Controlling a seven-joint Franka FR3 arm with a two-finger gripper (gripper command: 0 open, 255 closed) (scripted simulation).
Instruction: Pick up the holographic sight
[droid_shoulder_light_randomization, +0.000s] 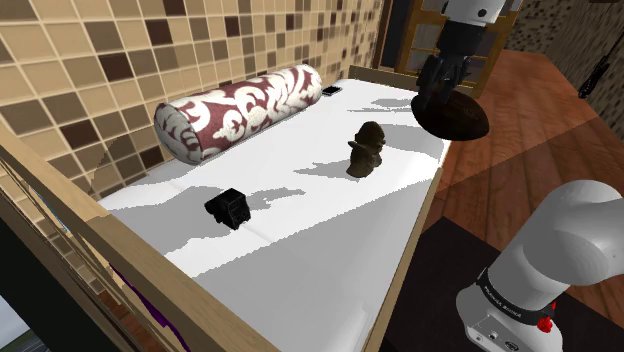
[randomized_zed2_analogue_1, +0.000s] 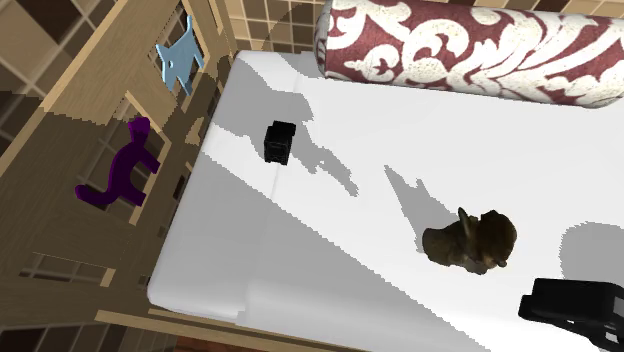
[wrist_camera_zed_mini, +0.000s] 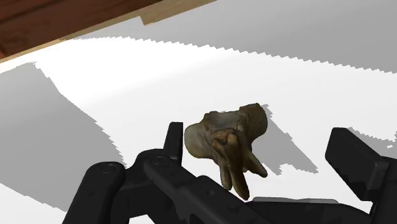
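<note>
Black holographic sight (droid_shoulder_light_randomization: 228, 208), one; brown figurine (droid_shoulder_light_randomization: 367, 150), one.

Bed (droid_shoulder_light_randomization: 330, 250) top plain white with grey shadow patches. Bed frame (droid_shoulder_light_randomization: 120, 262) light tan wood. Bolster (droid_shoulder_light_randomization: 245, 108) maroon with cream floral damask pattern. Holographic sight (droid_shoulder_light_randomization: 228, 208) solid black. Figurine (droid_shoulder_light_randomization: 367, 150) mottled olive-brown, darker in the creases. Small flat item (droid_shoulder_light_randomization: 331, 90) by the bolster's end black. Wall (droid_shoulder_light_randomization: 90, 60) a mosaic of small square tiles in mixed beige, tan and dark brown. Floor (droid_shoulder_light_randomization: 520, 120) reddish-brown wood planks. Shelf (randomized_zed2_analogue_1: 60, 240) beside the bed light brown wood, with a purple figure (randomized_zed2_analogue_1: 122, 170) and a pale blue figure (randomized_zed2_analogue_1: 178, 55). Arm (droid_shoulder_light_randomization: 560, 240) white with dark grey joints, red button (droid_shoulder_light_randomization: 545, 323) at its base. Gripper (droid_shoulder_light_randomization: 432, 98) all black. Oval thing (droid_shoulder_light_randomization: 455, 118) near it dark brown.
</note>
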